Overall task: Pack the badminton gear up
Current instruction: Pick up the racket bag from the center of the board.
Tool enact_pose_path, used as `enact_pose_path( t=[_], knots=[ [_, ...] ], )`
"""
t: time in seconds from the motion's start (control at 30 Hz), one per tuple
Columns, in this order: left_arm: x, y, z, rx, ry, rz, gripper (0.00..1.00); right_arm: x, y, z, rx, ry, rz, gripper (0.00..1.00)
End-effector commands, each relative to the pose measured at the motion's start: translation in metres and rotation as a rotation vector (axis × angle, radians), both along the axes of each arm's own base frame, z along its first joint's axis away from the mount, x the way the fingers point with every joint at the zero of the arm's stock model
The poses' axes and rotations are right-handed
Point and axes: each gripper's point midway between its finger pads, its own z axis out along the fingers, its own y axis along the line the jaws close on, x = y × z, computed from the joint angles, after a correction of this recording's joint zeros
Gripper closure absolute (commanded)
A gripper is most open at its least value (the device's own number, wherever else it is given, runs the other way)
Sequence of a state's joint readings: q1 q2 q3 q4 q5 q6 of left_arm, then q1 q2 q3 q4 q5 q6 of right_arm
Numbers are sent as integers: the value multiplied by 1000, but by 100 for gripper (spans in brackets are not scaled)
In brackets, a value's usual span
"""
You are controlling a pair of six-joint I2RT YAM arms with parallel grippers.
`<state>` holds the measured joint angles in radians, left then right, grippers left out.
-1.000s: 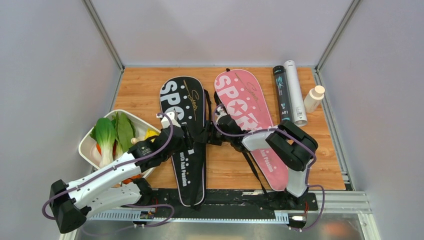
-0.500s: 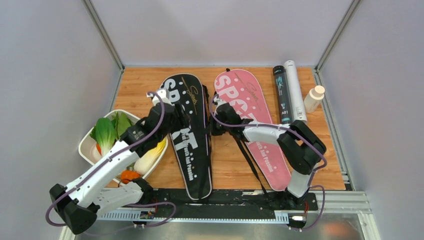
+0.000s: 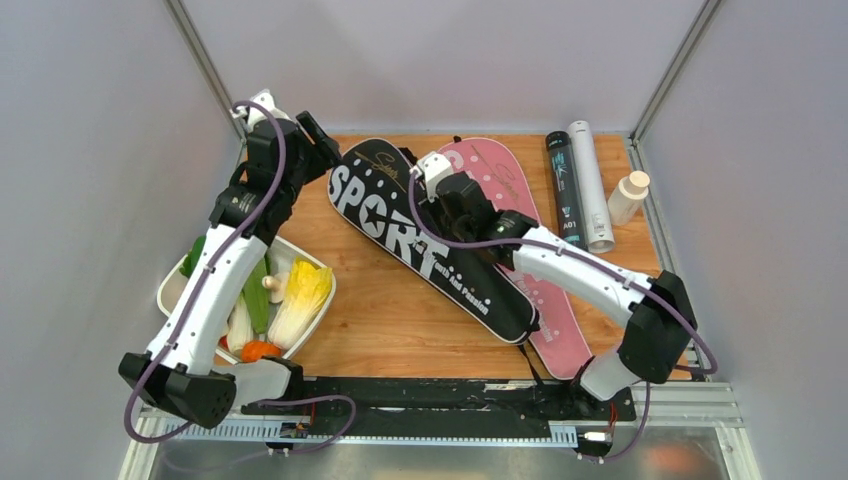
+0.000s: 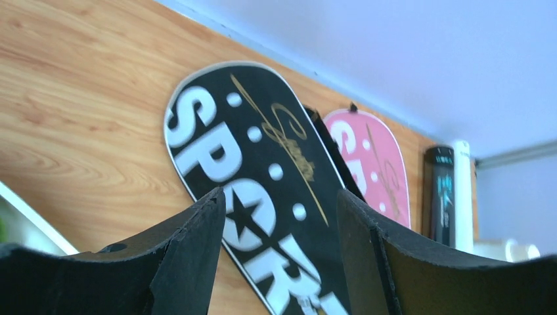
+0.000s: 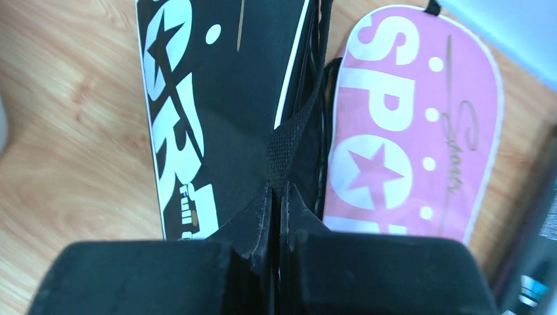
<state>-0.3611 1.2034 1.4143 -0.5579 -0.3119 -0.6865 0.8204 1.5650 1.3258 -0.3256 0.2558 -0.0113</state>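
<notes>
Since the earlier frame, the black racket-shaped fabric bag with white "SPORT" lettering (image 3: 430, 240) has been swung from lengthwise to diagonal. The left arm has been lifted away from it towards the far left corner.

The black bag is now laid on the wooden surface (image 3: 390, 320), just left of the pink racket-shaped fabric bag with white "SPORT" lettering (image 5: 407, 131). Its narrow end is crossed over the pink bag's lower part.

The right end effector (image 5: 276, 197) is clamped tight on the black woven strap (image 5: 289, 141) at the black bag's edge beside the pink bag. The strap was probably chosen as the only thin, graspable part of a flat bag, so that the bag can be dragged or turned.

The left end effector (image 4: 282, 203) is held wide and empty, well left of the pink bag and raised, presumably to keep clear of the swing.

The black long tube (image 3: 565, 190) and white long tube (image 3: 590, 185) lie side by side just right of the pink bag, untouched. No rackets or shuttlecocks can be seen.
</notes>
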Motion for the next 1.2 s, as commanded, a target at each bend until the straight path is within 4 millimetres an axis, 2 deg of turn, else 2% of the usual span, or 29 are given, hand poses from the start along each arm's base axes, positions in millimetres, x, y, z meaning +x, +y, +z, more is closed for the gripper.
enact_pose_path(
  t=[0.0,0.03,0.1,0.17,0.37,0.4,0.43,0.5,0.57,0.6,0.63,0.83,0.93,1.03,1.07,1.13,1.17],
  knots=[
    [21,25,2,2,20,65,31,-30,-12,33,-218,-233,55,100],
    [26,37,-8,-11,49,106,32,-42,-10,22,-288,-258,77,100],
    [36,44,-20,-94,77,149,33,-63,-7,-5,-407,-290,88,100],
    [42,47,-36,-137,121,161,33,-74,-9,-23,-461,-285,67,100],
    [47,45,-87,-118,242,147,36,-105,-1,-52,-477,-264,99,100],
    [53,42,-87,-120,214,132,35,-115,4,-58,-494,-271,129,100],
    [52,44,-101,-101,232,128,33,-123,8,-62,-501,-282,152,100],
    [55,49,-107,-84,237,147,30,-137,15,-71,-527,-301,186,100],
    [57,56,-106,-92,255,206,30,-147,19,-76,-568,-332,190,100],
    [55,63,-98,-90,264,250,30,-152,20,-78,-584,-345,189,100],
    [58,64,-102,-105,291,278,30,-157,22,-81,-597,-354,194,100],
    [64,64,-92,-159,416,358,25,-177,26,-82,-614,-401,185,100],
    [62,62,-101,-215,501,395,25,-186,27,-79,-631,-434,189,100],
    [48,57,-121,-263,641,430,26,-190,27,-79,-636,-443,193,100],
    [50,57,-128,-267,669,440,26,-191,27,-80,-629,-439,191,100],
    [46,60,-136,-225,709,447,31,-188,29,-80,-584,-411,176,100],
    [41,68,-143,-185,721,481,34,-188,31,-79,-547,-391,166,100]
  ],
)
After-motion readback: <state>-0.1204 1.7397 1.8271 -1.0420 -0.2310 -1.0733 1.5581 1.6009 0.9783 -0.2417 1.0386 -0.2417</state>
